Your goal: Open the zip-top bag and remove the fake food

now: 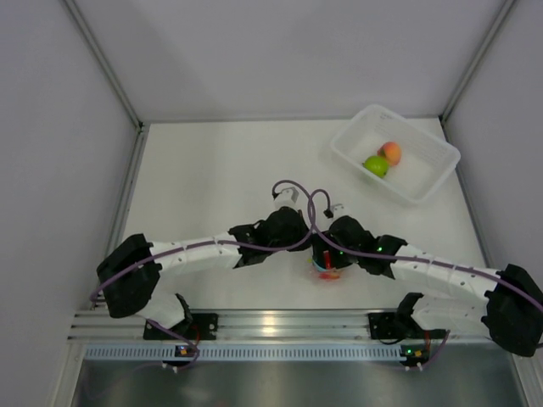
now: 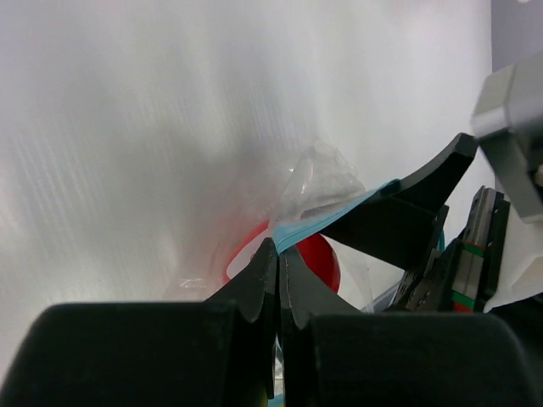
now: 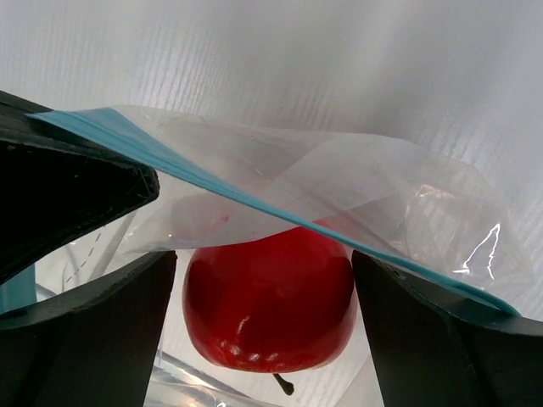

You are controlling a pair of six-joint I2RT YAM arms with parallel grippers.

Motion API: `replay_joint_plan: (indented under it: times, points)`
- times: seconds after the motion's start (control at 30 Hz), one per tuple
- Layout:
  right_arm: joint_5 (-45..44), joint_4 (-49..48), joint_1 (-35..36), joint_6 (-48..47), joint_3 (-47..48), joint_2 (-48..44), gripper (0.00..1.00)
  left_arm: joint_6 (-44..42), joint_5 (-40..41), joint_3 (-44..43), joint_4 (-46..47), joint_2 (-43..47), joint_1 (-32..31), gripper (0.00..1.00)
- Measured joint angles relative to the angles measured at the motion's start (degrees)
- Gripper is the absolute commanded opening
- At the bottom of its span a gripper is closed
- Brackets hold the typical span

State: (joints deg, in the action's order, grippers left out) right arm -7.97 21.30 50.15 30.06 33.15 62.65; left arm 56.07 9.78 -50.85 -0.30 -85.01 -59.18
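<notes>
3 fruits, 1 bag, 1 bin

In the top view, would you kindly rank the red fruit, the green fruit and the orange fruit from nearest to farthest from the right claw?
1. Red fruit: inside the zip-top bag, right at the right claw.
2. Green fruit: in the white bin at the far right, on the nearer side.
3. Orange fruit: touching the green one, just behind it, slightly farther.
</notes>
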Motion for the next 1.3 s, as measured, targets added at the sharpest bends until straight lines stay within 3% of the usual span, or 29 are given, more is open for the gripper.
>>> replay_joint_plan:
  times: [0.27, 0.53, 0.67, 0.77, 1.3]
  points:
    - [-2.5, 3.1, 3.8, 1.4, 3.5, 4.7, 0.85, -0.8, 14.7, 0.2, -4.9, 1.9, -5.8, 0.0]
    - [-5.0, 0.6, 6.4, 4.6, 4.6, 11.5, 0.85, -0.8, 20.7, 0.8, -9.1, 1.9, -7.8, 0.0]
    - [-6.1, 0.2, 7.7, 5.8, 5.1, 13.1, 0.64, -0.4, 22.6, 1.2, -9.4, 2.0, -8.2, 0.0]
    - [-6.5, 0.6, 8.2, 6.7, 5.1, 12.7, 0.53, -0.4, 23.3, 1.5, -9.1, 2.7, -8.3, 0.0]
    - [-13.0, 7.7, 9.0, 7.5, 6.6, 2.1, 0.51, 0.8, 21.9, 1.5, -3.3, 4.3, -8.7, 0.0]
